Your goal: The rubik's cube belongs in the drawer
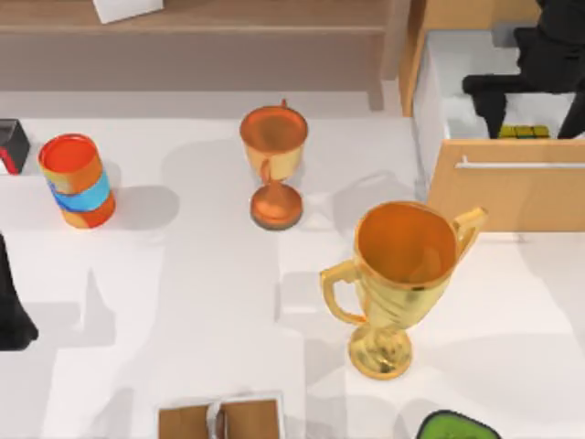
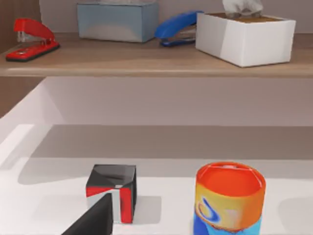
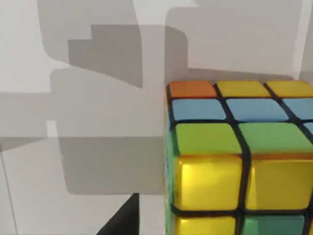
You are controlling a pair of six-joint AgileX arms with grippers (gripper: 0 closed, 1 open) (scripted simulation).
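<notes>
The rubik's cube (image 1: 524,132) lies inside the open drawer (image 1: 512,194), on its white floor just behind the tan front panel. Up close, the rubik's cube (image 3: 234,161) shows yellow, green, blue and orange tiles. My right gripper (image 1: 532,117) hangs over the drawer at the back right of the table, open. Its dark fingers stand either side of the cube, and one fingertip (image 3: 122,220) is apart from the cube's edge. My left gripper (image 1: 11,320) stays parked at the table's left edge, open, with one fingertip (image 2: 93,220) in sight.
A large gold trophy (image 1: 402,274) stands in front of the drawer, a smaller one (image 1: 274,160) mid-table. A striped can (image 1: 78,178) and a black-red block (image 2: 112,191) sit far left. A brown box (image 1: 219,421) and a green object (image 1: 457,428) lie at the front edge.
</notes>
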